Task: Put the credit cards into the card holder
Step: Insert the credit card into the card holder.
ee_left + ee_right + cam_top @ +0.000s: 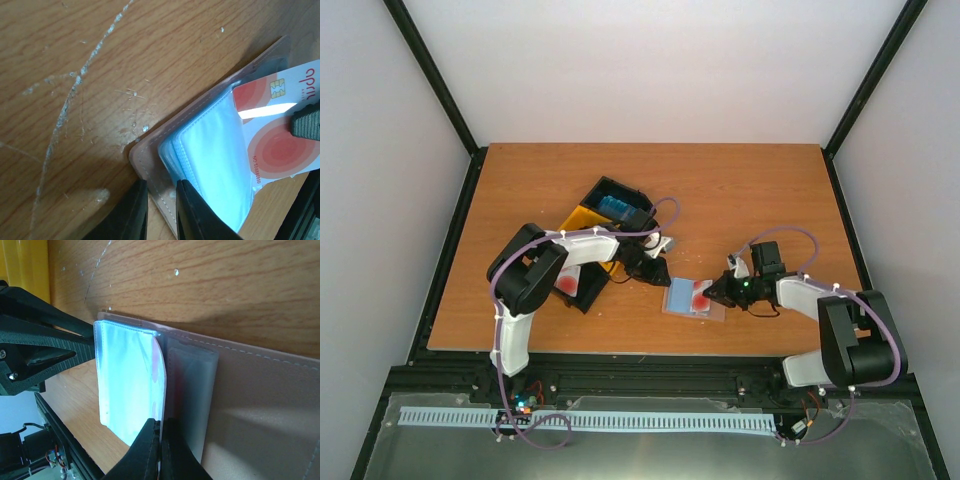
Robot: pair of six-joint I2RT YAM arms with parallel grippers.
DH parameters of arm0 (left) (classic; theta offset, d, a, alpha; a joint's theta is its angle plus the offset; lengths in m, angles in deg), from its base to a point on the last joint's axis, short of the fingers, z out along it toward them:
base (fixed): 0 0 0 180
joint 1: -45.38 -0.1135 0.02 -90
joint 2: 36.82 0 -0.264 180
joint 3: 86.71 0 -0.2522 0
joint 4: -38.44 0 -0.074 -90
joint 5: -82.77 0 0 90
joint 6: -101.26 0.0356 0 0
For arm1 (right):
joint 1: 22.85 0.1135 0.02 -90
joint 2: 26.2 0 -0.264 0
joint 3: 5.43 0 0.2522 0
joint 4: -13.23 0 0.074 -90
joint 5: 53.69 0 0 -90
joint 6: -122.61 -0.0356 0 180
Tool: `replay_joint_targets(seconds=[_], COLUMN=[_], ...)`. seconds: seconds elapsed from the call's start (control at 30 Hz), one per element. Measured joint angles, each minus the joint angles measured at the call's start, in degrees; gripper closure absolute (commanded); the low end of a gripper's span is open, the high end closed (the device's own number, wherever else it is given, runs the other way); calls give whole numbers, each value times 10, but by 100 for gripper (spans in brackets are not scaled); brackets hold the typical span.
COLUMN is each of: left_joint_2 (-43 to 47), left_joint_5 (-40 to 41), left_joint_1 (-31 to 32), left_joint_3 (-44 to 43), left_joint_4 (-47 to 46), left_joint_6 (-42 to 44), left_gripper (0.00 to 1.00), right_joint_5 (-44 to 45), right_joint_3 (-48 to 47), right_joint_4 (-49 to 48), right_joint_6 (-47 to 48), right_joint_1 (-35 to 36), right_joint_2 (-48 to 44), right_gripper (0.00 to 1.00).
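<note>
The card holder [678, 298] lies open on the table, tan cover [150, 162] down and clear sleeves [215, 165] up. My left gripper [161, 210] straddles its left edge, jaws narrowly apart with the cover's stitched border between them. My right gripper [160, 440] is shut on a white-and-red credit card [277, 140], which lies at a slant between the sleeves, partly inside the holder [260, 405]. A light blue card [617, 207] and a red card [567, 283] lie in the bins behind my left arm.
A black-yellow-black three-bin tray [582, 222] stands at a slant left of centre, partly under my left arm [535, 275]. The table's front edge [650, 350] is just below the holder. My left fingers [55, 342] reach in from the left in the right wrist view.
</note>
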Motion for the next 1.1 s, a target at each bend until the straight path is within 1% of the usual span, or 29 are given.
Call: replay_joint_targets(seconds=[0.37, 0.63, 0.73, 0.9, 1.1], left_joint_2=[-1, -1, -1, -1, -3], left_joint_5=[0, 0, 0, 7, 9], left_joint_1=[0, -1, -1, -1, -1], left_joint_3=[0, 0, 0, 0, 0], left_joint_4=[0, 0, 0, 0, -2], left_joint_6=[0, 0, 0, -1, -3], left_gripper=[81, 82, 82, 83, 84], right_joint_5=[-22, -23, -23, -13, 3], right_joint_3=[5, 7, 7, 7, 13], right_joint_4=[-50, -93, -106, -101, -71], right_joint_6=[-32, -53, -62, -70, -70], right_joint_1=[-1, 21, 30, 34, 37], right_joint_2=[33, 54, 57, 48, 22], right_gripper=[96, 95, 96, 97, 97])
